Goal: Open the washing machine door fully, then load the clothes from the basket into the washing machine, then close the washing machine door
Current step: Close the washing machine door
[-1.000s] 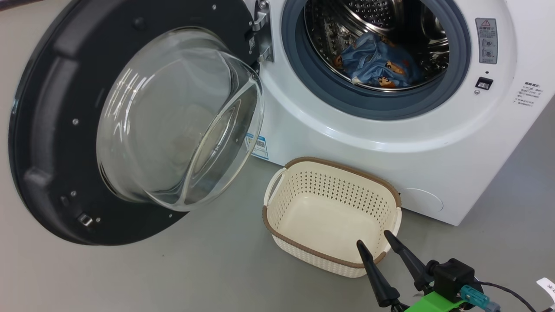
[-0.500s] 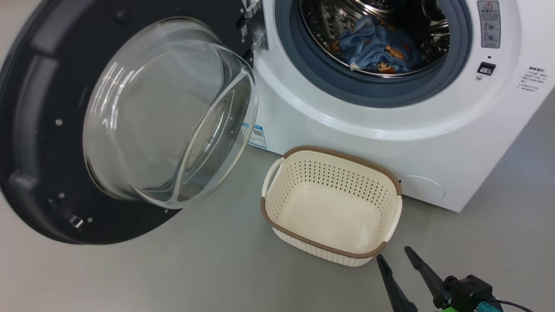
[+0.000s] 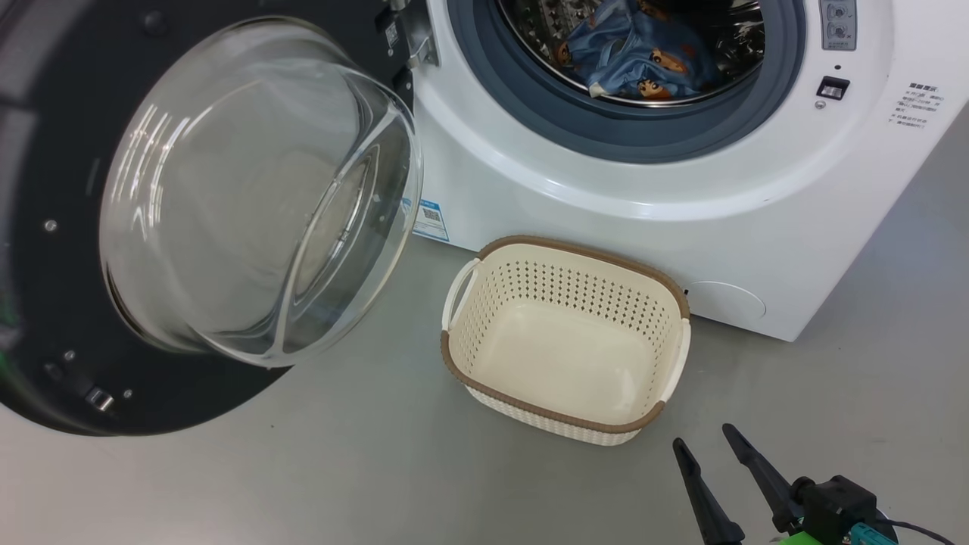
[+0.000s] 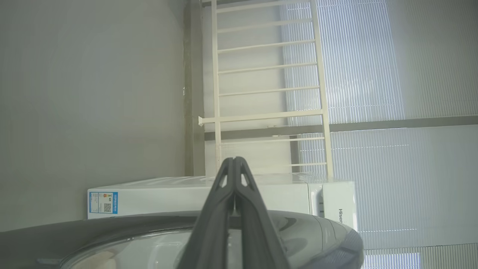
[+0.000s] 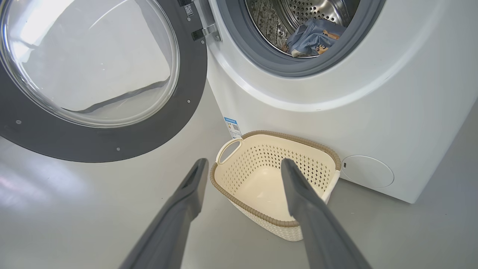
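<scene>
Where the head view looks down on the grey floor (image 3: 378, 469), the right gripper (image 3: 702, 436) hangs nearest, its two long dark fingers spread and holding nothing, near the small rectangular cream plastic basket (image 3: 553, 415) with perforated sides and a brown rim band. That basket stands empty, just in front of the big white front-loading washing machine (image 3: 606, 197). Left of it, the large round washing machine door (image 3: 45, 303), with a black rim and a bulging clear glass bowl, is swung wide open. Farther in, the light-blue bear-printed clothes (image 3: 636, 53) lie in the perforated steel drum (image 5: 321, 11). The left wrist view adds the left gripper (image 4: 235, 160), fingers pressed together and empty, over the door's rim. Whether it touches the rim is hard to tell. Beyond it are a white ladder-like rack (image 4: 261, 93) and pale blinds (image 4: 373, 74).
</scene>
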{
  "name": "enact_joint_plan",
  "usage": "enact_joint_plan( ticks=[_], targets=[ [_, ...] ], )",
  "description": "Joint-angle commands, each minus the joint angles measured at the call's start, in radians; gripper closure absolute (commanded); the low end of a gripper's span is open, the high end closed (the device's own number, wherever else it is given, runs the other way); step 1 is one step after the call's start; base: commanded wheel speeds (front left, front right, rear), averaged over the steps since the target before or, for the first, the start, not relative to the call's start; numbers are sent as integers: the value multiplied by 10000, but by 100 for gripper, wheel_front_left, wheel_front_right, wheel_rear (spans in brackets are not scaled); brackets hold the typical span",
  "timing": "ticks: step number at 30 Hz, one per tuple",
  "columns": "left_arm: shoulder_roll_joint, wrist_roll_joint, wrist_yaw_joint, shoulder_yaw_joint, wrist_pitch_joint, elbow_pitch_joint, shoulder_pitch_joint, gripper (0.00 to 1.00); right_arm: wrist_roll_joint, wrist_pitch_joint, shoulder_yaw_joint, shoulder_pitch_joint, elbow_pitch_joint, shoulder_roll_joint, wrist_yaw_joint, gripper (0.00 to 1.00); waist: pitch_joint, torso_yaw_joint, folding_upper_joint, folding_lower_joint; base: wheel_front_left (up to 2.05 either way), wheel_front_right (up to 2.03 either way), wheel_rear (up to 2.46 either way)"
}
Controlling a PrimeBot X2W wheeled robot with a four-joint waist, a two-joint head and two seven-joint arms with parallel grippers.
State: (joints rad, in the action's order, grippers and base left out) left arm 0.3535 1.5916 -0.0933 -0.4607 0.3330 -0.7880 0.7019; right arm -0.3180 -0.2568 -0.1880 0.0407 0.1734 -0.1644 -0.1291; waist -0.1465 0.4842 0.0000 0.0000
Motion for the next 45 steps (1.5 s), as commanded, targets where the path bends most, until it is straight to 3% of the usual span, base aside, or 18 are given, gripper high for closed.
enact_joint_plan(
  ticks=[1, 9, 15, 20, 26, 36, 41, 45],
  targets=[
    [686, 46, -105, -107, 215, 108, 257, 100, 53, -49, -251, -119, -254, -97, -16, 0, -5, -8, 0, 0, 0, 0, 0],
    [806, -142, -253, 578, 1667, -320, -15, 100, 73, -49, -268, -133, -203, -129, -16, 0, 137, -16, 0, 0, 0, 0, 0],
    [759, 59, -312, 995, 3284, 166, -504, 100, 71, -49, -252, -55, -193, -66, -16, 0, 354, -43, 0, 0, 0, 0, 0],
    [322, 612, -308, 1074, 4455, 1404, -1182, 100, 86, -49, -145, 51, -259, 43, -16, 0, 464, -91, 0, 0, 0, 0, 0],
    [-597, 931, -34, 1443, 5097, 3520, -2094, 100, 107, -49, 5, 121, -285, 226, -16, 0, 554, -154, 0, 0, 0, 0, 0],
    [-2448, 879, 1116, 2652, 5104, 7822, -3700, 100, 101, -49, -59, 16, -323, 497, -16, 0, 612, -719, 0, 0, 0, 0, 0],
    [-2861, 837, 1403, 3312, 4580, 8407, -3673, 100, 121, -49, -71, -82, -340, 551, -16, 0, 583, -1357, 0, 0, 0, 0, 0],
    [-2952, 759, 1360, 3626, 4105, 8274, -3456, 100, 135, -49, -20, -102, -349, 563, -16, 0, 589, -1849, 0, 0, 0, 0, 0]
  ],
)
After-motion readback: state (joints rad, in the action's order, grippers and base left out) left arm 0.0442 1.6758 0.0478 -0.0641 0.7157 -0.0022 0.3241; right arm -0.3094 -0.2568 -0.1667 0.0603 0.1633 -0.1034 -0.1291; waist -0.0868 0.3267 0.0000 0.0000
